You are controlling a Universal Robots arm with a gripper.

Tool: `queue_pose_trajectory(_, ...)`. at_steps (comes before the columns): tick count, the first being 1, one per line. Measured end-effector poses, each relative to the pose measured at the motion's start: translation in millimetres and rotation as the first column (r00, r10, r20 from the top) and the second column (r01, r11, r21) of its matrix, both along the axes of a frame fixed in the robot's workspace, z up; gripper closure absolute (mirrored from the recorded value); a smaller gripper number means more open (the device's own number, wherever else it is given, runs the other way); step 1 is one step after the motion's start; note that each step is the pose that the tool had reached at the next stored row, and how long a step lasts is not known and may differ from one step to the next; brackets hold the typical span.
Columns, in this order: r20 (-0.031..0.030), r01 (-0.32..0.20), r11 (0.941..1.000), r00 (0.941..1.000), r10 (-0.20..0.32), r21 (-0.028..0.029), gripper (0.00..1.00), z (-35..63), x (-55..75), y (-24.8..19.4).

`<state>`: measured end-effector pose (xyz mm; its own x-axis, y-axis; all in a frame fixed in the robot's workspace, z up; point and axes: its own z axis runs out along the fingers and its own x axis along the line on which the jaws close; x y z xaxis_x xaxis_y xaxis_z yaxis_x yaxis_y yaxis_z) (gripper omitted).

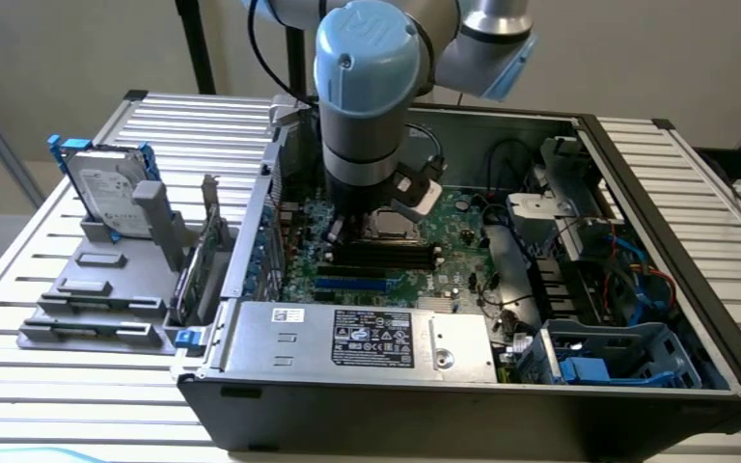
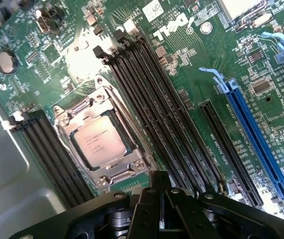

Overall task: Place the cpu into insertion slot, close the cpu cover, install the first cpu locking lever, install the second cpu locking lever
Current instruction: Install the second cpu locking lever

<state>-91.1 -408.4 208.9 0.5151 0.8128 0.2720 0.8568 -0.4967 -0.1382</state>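
In the wrist view the cpu (image 2: 100,141), a pale silver square chip with printing, lies in the insertion slot (image 2: 113,175) on the green board. The cpu cover (image 2: 84,107), a thin silvery frame, lies flat around the chip, which shows through its window. A thin metal lever (image 2: 132,130) runs along the socket's side next to the memory slots. My gripper (image 2: 164,199) hangs above the board close beside the socket, its black fingers together with nothing between them. In the exterior view the arm (image 1: 368,116) reaches down into the computer case over the socket (image 1: 392,228).
Long black memory slots (image 2: 162,124) flank the socket on both sides, and a blue expansion slot (image 2: 254,129) lies farther off. The case walls (image 1: 679,241), a power supply (image 1: 358,338), cables and a blue drive cage (image 1: 616,357) surround the board. A hard drive (image 1: 107,188) stands on a grey rack outside the case.
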Motion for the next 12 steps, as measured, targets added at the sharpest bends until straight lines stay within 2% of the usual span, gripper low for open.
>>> queue_pose_trajectory(4, 0.0001, 0.0, 1.0, 1.0, 0.0, 0.0001, 0.89, 12.2, -0.1, 0.0)
queue_pose_trajectory(12, 0.0001, 0.0, 1.0, 1.0, 0.0, 0.0001, 0.89, 12.6, -0.1, 0.0)
